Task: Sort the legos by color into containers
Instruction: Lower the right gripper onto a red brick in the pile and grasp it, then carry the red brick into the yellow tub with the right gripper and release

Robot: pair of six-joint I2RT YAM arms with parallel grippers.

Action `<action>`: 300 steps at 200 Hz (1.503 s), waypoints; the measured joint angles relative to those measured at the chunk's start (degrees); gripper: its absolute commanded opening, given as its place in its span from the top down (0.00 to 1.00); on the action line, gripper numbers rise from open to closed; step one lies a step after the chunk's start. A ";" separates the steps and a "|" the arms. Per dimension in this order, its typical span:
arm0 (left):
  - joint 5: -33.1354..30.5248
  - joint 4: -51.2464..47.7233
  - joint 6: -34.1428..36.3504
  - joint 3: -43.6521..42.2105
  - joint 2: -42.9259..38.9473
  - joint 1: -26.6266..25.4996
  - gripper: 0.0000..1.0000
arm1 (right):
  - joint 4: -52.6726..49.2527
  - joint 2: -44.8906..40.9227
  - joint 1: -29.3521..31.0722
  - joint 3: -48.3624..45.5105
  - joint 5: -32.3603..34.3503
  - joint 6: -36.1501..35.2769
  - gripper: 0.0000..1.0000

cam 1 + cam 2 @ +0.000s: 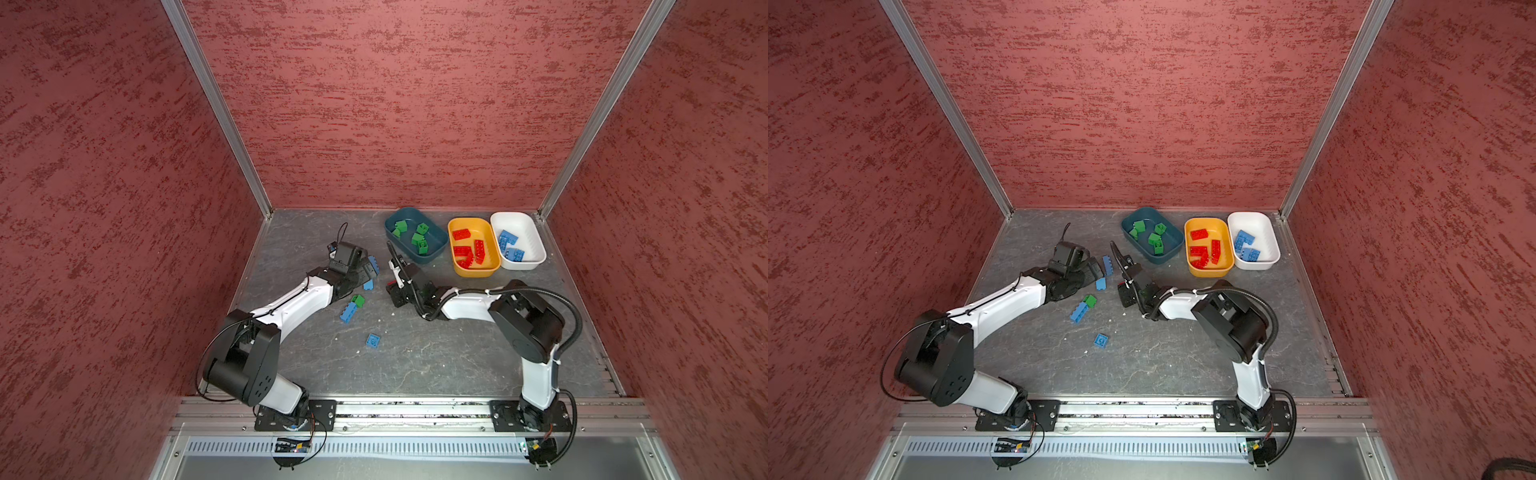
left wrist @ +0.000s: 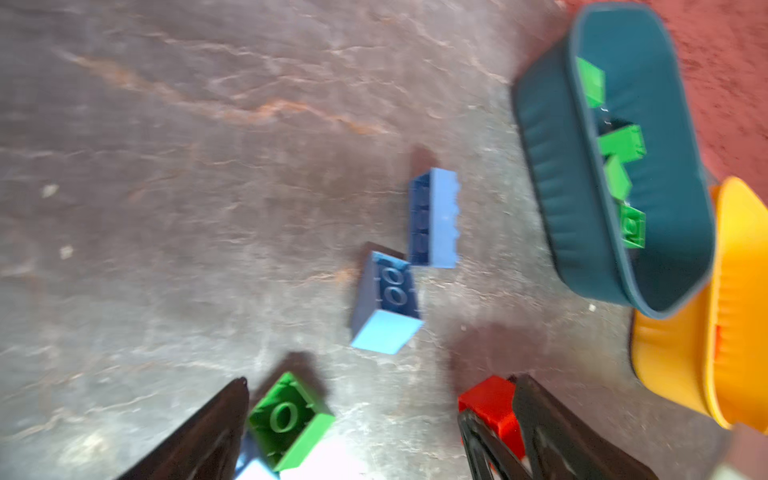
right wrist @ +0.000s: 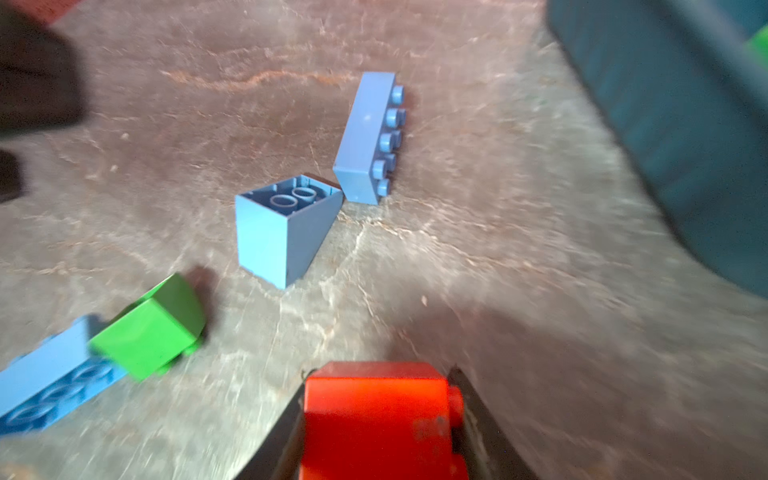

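The grey, veined table (image 1: 436, 357) is carrying everything. Along its far right edge three containers are standing in a row, close side by side. The teal tub (image 1: 432, 256) is holding green legos (image 1: 419, 239), the orange-yellow tub (image 1: 478, 272) is holding red legos (image 1: 469, 251), and the white tub (image 1: 523, 232) is holding blue legos (image 1: 509, 245).

The left gripper (image 1: 365, 274) is hanging over the loose pieces mid-table with its fingers (image 2: 208, 432) spread wide, gripping nothing. The left fingertip showing in the left wrist view is sitting just beside a loose green lego (image 2: 291, 415).

The right gripper (image 3: 380, 372) is working near the teal tub's near end, its fingers partly closed and pinching a red lego (image 3: 374, 411) with the studs pointing sideways. Whether it is clear of the table I cannot tell.

On the table, the green lego is leaning on one end of an oblong blue lego (image 1: 348, 312). A second oblong blue lego (image 3: 368, 137) is lying on its side, almost touching an upturned blue lego (image 3: 282, 232). A square blue lego (image 1: 372, 340) is lying apart, nearer the arm bases.
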 measured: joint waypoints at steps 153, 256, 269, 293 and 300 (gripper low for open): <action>-0.44 2.67 6.67 7.52 4.52 -6.51 0.01 | -1.64 -23.58 -33.79 -11.87 -7.41 2.05 0.74; -0.50 1.29 6.60 7.54 5.18 -5.88 0.01 | -21.09 -1.31 -39.06 10.54 -10.58 0.70 0.53; -0.57 1.05 6.60 7.54 5.18 -5.88 0.01 | -22.86 -0.17 -39.06 12.02 -9.33 1.05 0.48; -0.61 0.96 6.58 7.54 5.18 -5.84 0.01 | -25.05 0.46 -39.06 13.66 -7.41 2.03 0.35; -0.59 0.96 6.56 7.54 5.18 -5.81 0.01 | -25.31 0.46 -39.06 13.75 -7.26 2.19 0.32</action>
